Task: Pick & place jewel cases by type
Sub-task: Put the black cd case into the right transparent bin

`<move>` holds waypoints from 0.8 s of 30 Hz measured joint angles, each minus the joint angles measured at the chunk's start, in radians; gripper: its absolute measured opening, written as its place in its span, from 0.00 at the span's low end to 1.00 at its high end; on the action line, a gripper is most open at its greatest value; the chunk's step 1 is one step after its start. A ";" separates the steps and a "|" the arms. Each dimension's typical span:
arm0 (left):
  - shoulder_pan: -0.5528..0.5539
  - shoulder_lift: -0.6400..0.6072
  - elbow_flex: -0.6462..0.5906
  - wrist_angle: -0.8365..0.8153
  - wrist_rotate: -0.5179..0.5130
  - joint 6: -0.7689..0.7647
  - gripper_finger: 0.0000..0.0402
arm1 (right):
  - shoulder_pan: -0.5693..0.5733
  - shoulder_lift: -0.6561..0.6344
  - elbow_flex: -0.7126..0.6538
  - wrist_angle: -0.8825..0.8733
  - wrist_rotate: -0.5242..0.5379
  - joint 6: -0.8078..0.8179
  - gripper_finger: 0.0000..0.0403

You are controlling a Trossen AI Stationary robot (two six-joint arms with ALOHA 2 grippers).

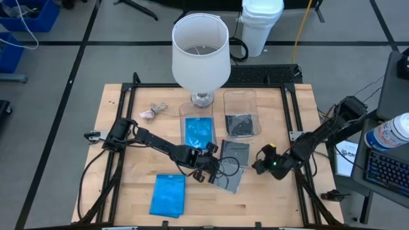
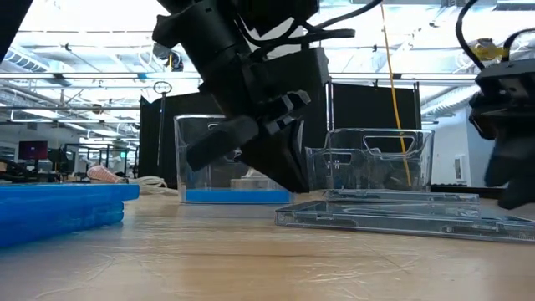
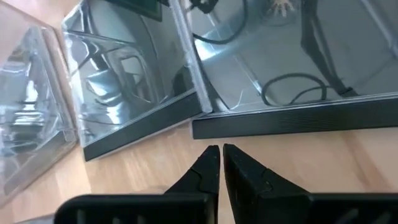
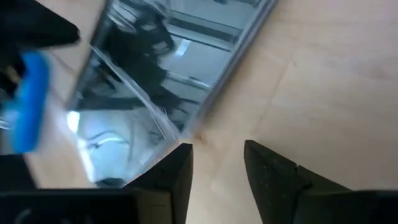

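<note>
Two smoky grey jewel cases (image 1: 234, 153) (image 1: 227, 179) lie flat mid-table, overlapping; in the low view the nearer one (image 2: 393, 219) rests on the wood. A blue jewel case stack (image 1: 168, 195) lies near the front edge. My left gripper (image 1: 208, 169) (image 3: 221, 155) is shut, its tips just short of a grey case's dark spine (image 3: 292, 121), with bare wood between. My right gripper (image 1: 262, 165) (image 4: 217, 152) is open on the grey cases' right side, one fingertip close beside a case's edge (image 4: 214, 93).
Two clear tubs stand behind the cases: the left tub (image 1: 197, 107) holds a blue case, the right tub (image 1: 239, 99) a grey one. A white lamp (image 1: 200, 54) stands at the far edge, and a small pinkish lump (image 1: 152, 113) lies at far left. Bare wood shows along the near edge.
</note>
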 joint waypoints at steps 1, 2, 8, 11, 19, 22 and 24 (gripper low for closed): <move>0.002 0.000 0.000 0.002 -0.002 0.000 0.07 | -0.006 -0.011 -0.032 0.061 0.005 0.000 0.35; 0.004 0.000 0.000 0.003 -0.002 0.000 0.07 | -0.012 -0.016 -0.063 0.127 0.018 -0.002 0.36; 0.014 0.000 0.000 0.017 -0.003 0.000 0.02 | -0.070 -0.017 -0.193 0.474 0.055 -0.067 0.36; 0.022 0.000 0.000 0.034 -0.002 0.000 0.01 | -0.098 -0.016 -0.206 0.512 0.050 -0.096 0.36; 0.047 0.000 0.000 0.055 0.003 -0.011 0.07 | -0.156 -0.016 -0.205 0.456 -0.049 -0.091 0.36; 0.049 0.000 0.000 0.054 0.003 -0.014 0.05 | -0.166 -0.016 -0.206 0.451 -0.078 -0.089 0.36; 0.049 0.000 0.000 0.054 0.013 -0.011 0.03 | -0.173 -0.016 -0.206 0.450 -0.095 -0.097 0.36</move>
